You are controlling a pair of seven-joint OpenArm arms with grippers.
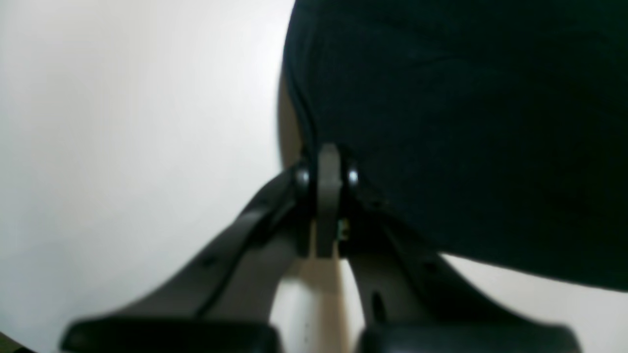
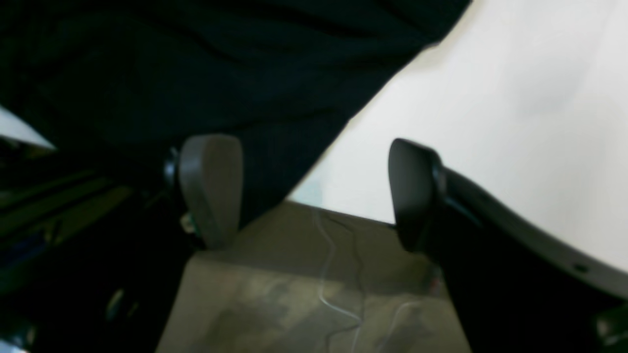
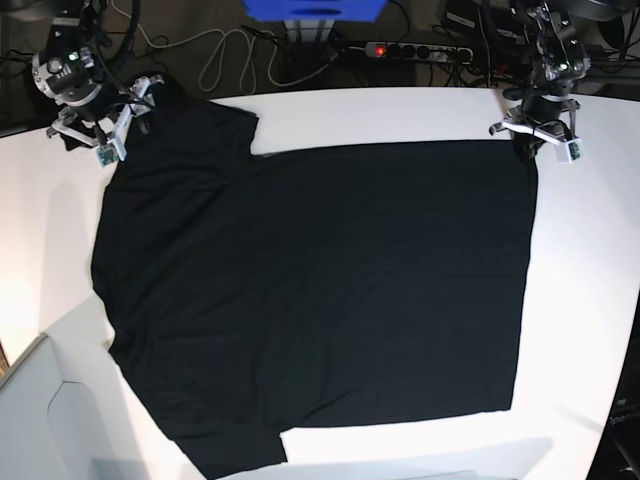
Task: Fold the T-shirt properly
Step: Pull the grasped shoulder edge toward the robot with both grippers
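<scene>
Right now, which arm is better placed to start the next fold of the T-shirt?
Left. The left gripper is shut on a corner of the T-shirt. The right gripper stands open, holding nothing, beside the shirt's edge.

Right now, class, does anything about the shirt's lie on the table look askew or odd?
Mostly not: the T-shirt lies spread flat on the white table. One oddity: its far corner by the right gripper reaches the table edge, beside the open jaws. The left gripper pinches the opposite corner.
</scene>
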